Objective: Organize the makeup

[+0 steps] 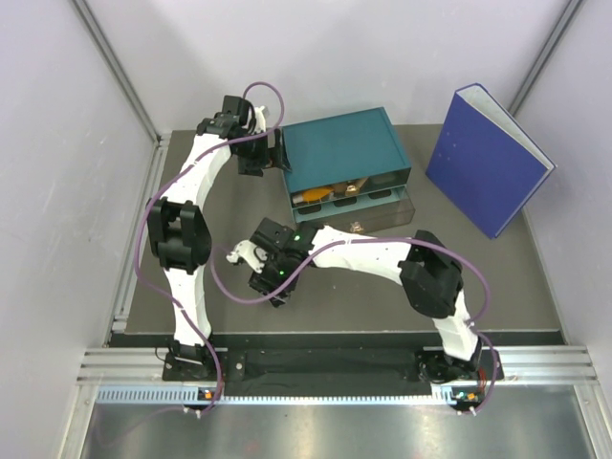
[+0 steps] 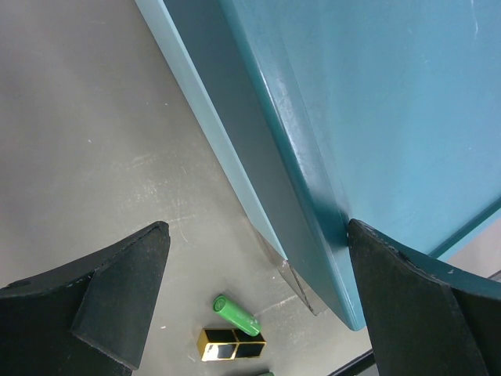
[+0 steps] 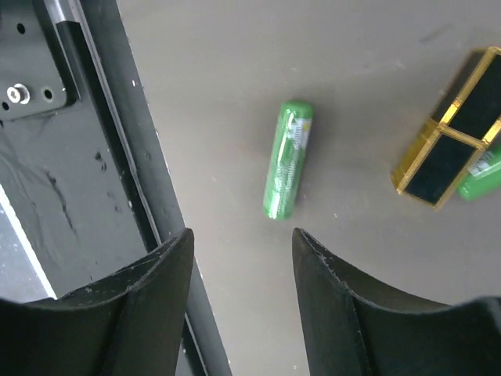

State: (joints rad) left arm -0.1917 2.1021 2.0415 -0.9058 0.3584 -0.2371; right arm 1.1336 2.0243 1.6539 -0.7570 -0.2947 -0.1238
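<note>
The teal drawer box (image 1: 344, 153) stands at the back middle with only its lower drawer pulled out. An orange tube (image 1: 314, 198) and a brown piece (image 1: 352, 188) lie in the upper drawer. My left gripper (image 1: 276, 153) is open at the box's left side, and in the left wrist view (image 2: 257, 235) its jaws straddle the box's edge (image 2: 313, 196). Below it lie a green capsule (image 2: 236, 313) and a black-and-gold case (image 2: 231, 345). My right gripper (image 3: 243, 235) is open and empty just short of another green capsule (image 3: 287, 159). A black-and-gold case (image 3: 450, 149) lies to its right.
A big blue binder (image 1: 488, 158) stands tilted at the back right. The black rail of the table's front edge (image 3: 117, 133) runs close to my right gripper's left finger. Grey walls close in the left side and the back.
</note>
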